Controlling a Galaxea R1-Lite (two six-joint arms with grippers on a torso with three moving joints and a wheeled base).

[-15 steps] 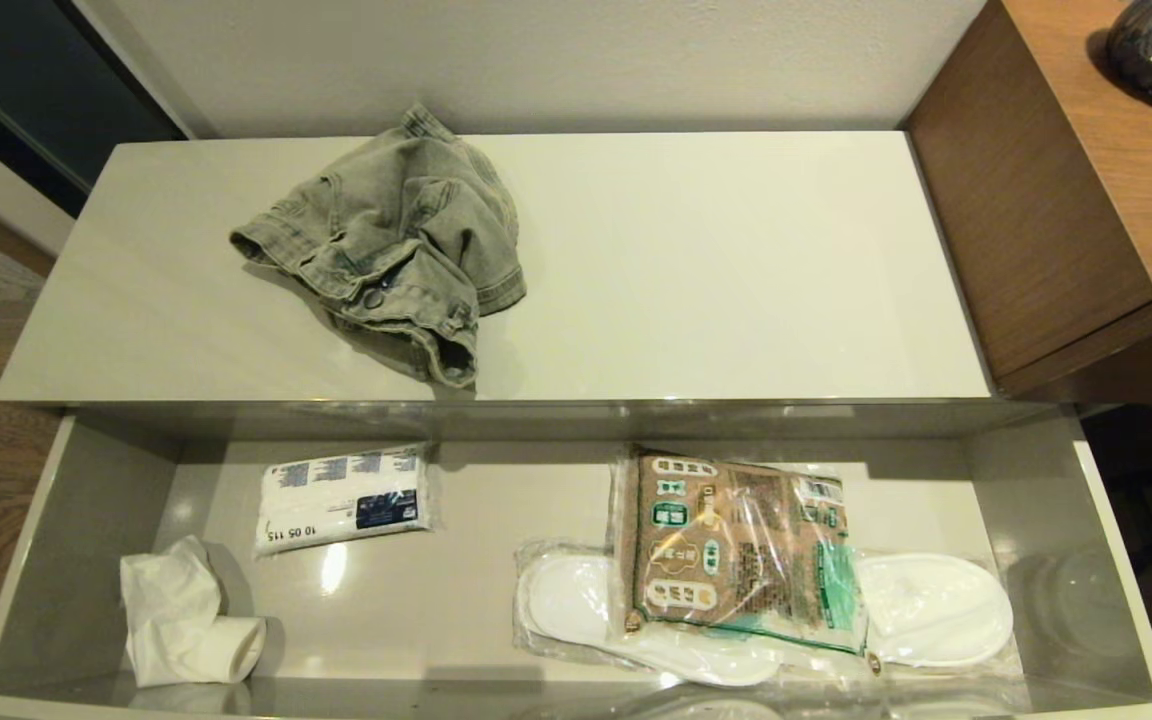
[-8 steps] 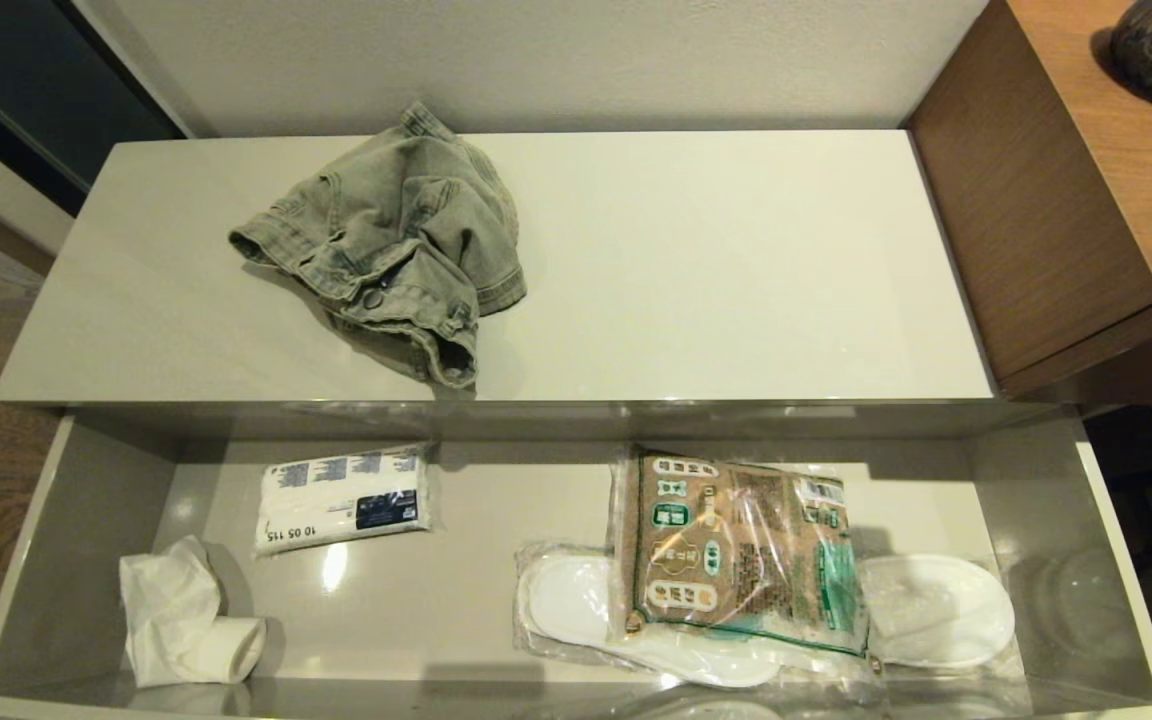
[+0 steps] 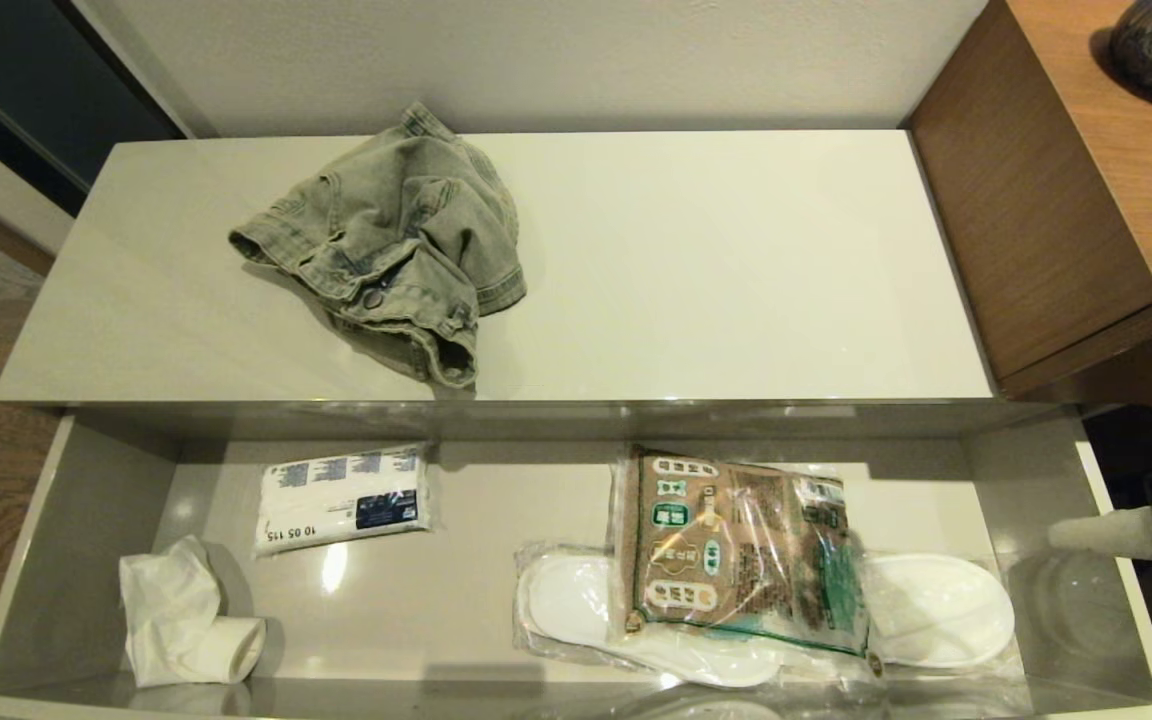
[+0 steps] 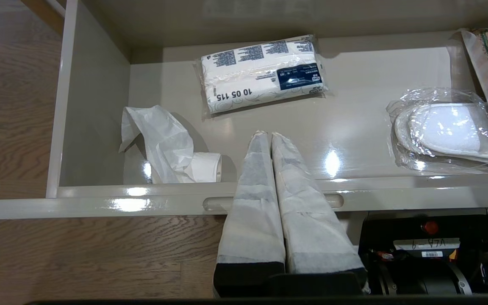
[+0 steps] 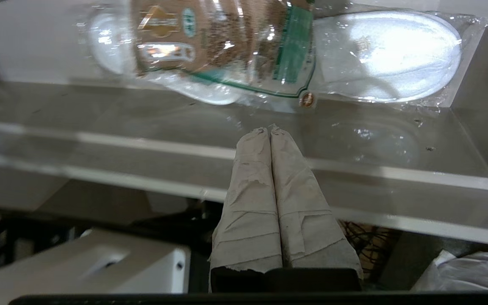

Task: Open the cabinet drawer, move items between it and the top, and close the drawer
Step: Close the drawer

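The crumpled grey-green denim garment (image 3: 391, 245) lies on the cabinet top (image 3: 716, 260), well apart from both empty grippers, the right gripper (image 3: 1101, 533) pinched together at the open drawer (image 3: 86, 500)'s right end, the left gripper (image 4: 268, 136) closed over its front rim.

Bare drawer floor (image 3: 466, 600) lies open between tissue pack (image 3: 342, 498) and slippers (image 3: 576, 600).

Right pincer (image 5: 269, 129), fingers pressed together, above the cabinet drawer's (image 5: 354, 169) front wall.
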